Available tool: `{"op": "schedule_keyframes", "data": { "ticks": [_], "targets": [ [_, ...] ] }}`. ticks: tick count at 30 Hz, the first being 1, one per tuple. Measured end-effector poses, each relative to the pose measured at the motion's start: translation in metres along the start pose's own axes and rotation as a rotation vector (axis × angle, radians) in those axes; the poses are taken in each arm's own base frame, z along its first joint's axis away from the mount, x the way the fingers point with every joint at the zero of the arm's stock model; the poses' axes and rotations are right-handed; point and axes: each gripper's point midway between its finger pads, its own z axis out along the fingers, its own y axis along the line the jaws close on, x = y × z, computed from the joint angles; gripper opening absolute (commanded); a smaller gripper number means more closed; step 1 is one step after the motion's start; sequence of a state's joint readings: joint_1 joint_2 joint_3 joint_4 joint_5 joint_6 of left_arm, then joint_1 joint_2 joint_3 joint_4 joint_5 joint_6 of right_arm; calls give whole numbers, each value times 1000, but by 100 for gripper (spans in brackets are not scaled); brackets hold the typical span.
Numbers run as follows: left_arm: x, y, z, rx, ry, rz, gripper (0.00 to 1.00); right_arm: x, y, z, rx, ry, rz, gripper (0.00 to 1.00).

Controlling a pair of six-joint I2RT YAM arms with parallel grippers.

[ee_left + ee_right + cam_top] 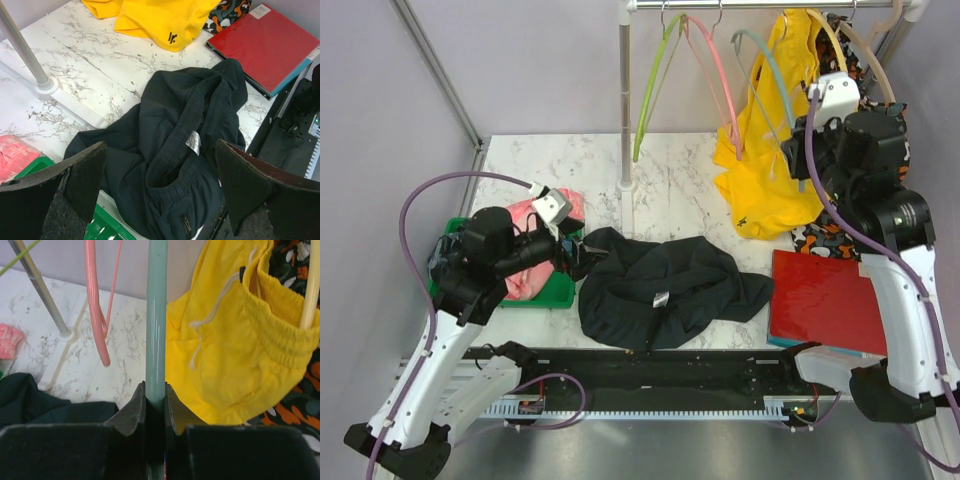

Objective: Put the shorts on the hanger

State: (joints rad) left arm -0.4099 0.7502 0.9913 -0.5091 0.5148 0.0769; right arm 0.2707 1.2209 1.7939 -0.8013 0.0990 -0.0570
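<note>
Teal hanger in right tool

My shorts are black, close to a very dark navy, with a small white label inside the waistband. The surface under them is white marble with thin grey veins. Right of the shorts is a glossy red folder with a teal edge. Left of them is a bright green tray with pink cloth.

Behind the shorts I see:
- the hanger, pale teal
- a pink hanger
- a lime green hanger
- bright yellow shorts with a small black logo
- a garment patterned orange, black and white

My left pincer and right pincer are both black.
</note>
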Motion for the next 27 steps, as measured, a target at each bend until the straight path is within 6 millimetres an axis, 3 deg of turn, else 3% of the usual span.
{"op": "schedule_keyframes", "data": {
  "ticks": [4,10,13,19,27],
  "targets": [
    [5,0,4,12,13,-17,99,39,-4,-35,11,75,-8,0],
    [18,-5,1,15,7,-43,100,136,-3,-92,-6,305,-32,0],
    [26,-8,1,17,8,-83,100,161,1,-113,-42,366,-41,0],
    [44,-15,1,40,15,-154,100,167,31,-143,-251,335,-74,0],
    [40,-29,-10,98,-9,-77,100,170,75,-168,-645,295,-283,0]
  ]
}}
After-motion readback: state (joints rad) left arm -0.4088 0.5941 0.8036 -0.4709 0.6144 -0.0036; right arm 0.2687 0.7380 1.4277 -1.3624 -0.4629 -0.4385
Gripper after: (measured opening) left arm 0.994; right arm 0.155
